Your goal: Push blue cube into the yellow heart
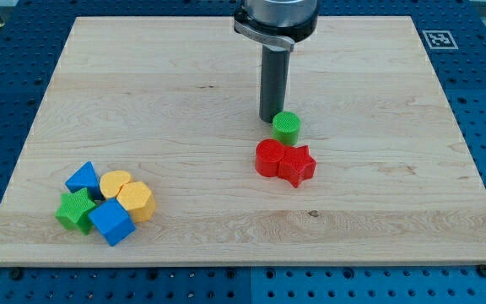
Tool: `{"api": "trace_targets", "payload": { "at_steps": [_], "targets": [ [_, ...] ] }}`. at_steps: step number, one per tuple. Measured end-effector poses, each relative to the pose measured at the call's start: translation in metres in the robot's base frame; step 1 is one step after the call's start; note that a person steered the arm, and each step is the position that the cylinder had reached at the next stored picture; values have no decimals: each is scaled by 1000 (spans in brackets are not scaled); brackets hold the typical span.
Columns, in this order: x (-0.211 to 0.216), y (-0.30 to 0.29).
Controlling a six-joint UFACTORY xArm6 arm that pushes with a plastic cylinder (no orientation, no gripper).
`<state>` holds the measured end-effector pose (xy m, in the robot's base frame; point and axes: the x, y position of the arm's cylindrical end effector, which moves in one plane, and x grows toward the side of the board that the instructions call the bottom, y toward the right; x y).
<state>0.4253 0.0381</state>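
Note:
The blue cube (111, 222) lies at the view's lower left, in a tight cluster. The yellow heart (114, 182) lies just above it, touching the cluster. A yellow hexagonal block (137, 201) sits between them on the right, against the cube. My tip (268, 119) rests on the board far to the right of the cluster, just left of and behind a green cylinder (286, 127).
A blue triangular block (83, 177) and a green star (77, 209) sit on the cluster's left side. A red cylinder (269, 158) and a red star (297, 165) lie together below the green cylinder. The wooden board (378, 211) ends near the cluster at the view's bottom left.

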Motion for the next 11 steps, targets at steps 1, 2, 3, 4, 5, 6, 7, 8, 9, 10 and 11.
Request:
{"api": "trace_targets", "payload": {
  "at_steps": [1,2,3,4,5,6,7,8,9,10,11],
  "targets": [
    [10,7],
    [15,13],
    [15,-3],
    [12,-63],
    [9,-123],
    [9,-171],
    [9,-195],
    [9,-198],
    [12,-198],
    [18,-198],
    [21,-179]
  ]
}}
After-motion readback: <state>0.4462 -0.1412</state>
